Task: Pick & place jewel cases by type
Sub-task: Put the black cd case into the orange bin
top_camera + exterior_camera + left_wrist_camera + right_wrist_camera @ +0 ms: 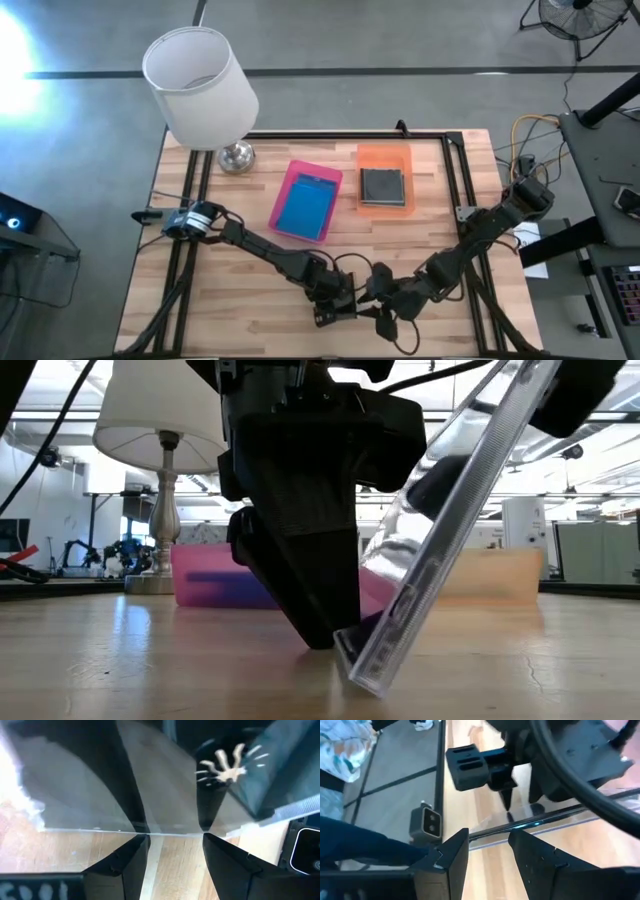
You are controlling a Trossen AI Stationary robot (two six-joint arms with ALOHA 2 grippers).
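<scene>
A: What's nearest the front edge?

B: Both grippers, close together. The right gripper (487,852) is open at the top edge of a clear case (450,530), which stands tilted with its bottom edge on the table (250,320). The left gripper (172,855) is down at that bottom edge, its fingers (300,590) spread apart and touching the wood just beside the case.

A: Is the left one holding it?

B: I'd say not. In the left wrist view the jaws stand wide with the clear edge lying across the gap between them, so it looks more like a brace or the start of a handover than a grip.

A: And farther back?

B: Mid-table, a pink tray (307,172) with a blue case (305,208) lying flat in it, and just to its right an orange tray (384,155) with a grey case (382,186) in it. Whether either one is a stack, I cannot tell from above. Behind them, at the back left corner, a lamp (198,85).

A: So how far along is it?

B: Far, by my reading. Sorting by type is visibly under way: blue in pink, grey in orange. No other loose case shows on the wood. This clear one is not yet placed, and going by the match, it belongs in the orange tray. If the trays hold stacks, it may be the last.
</scene>
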